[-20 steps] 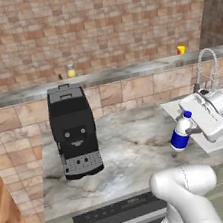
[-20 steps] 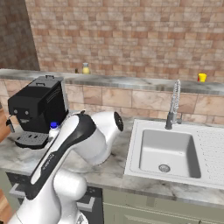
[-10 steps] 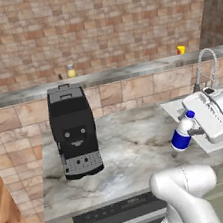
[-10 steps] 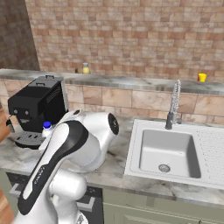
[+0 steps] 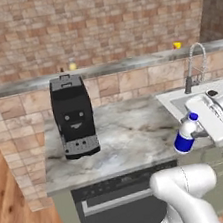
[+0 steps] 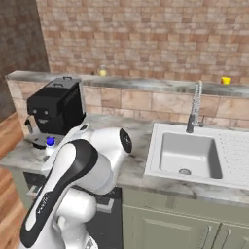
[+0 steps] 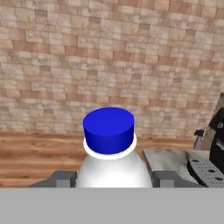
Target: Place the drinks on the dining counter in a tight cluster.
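My gripper (image 5: 193, 132) is shut on the small blue-and-white drink bottle (image 5: 184, 136) with a blue cap and holds it in the air off the front edge of the marble counter (image 5: 126, 131). In the right base view the bottle (image 6: 49, 146) peeks out behind my white arm, in front of the coffee machine. In the hand view the bottle (image 7: 109, 153) rises between the two fingers (image 7: 61, 178) of the gripper (image 7: 109, 180), its cap towards the brick wall. The dining counter is out of view.
A black coffee machine (image 5: 74, 116) stands on the counter's left part. A sink (image 6: 189, 155) with a faucet (image 6: 194, 107) lies to the right. Small yellow objects (image 5: 72, 66) (image 5: 176, 45) show from behind the brick ledge. Wooden floor (image 7: 35, 153) lies to the left.
The whole picture has shifted a little, so the camera has moved. The arm has swung slightly, with the bottle still in its grip.
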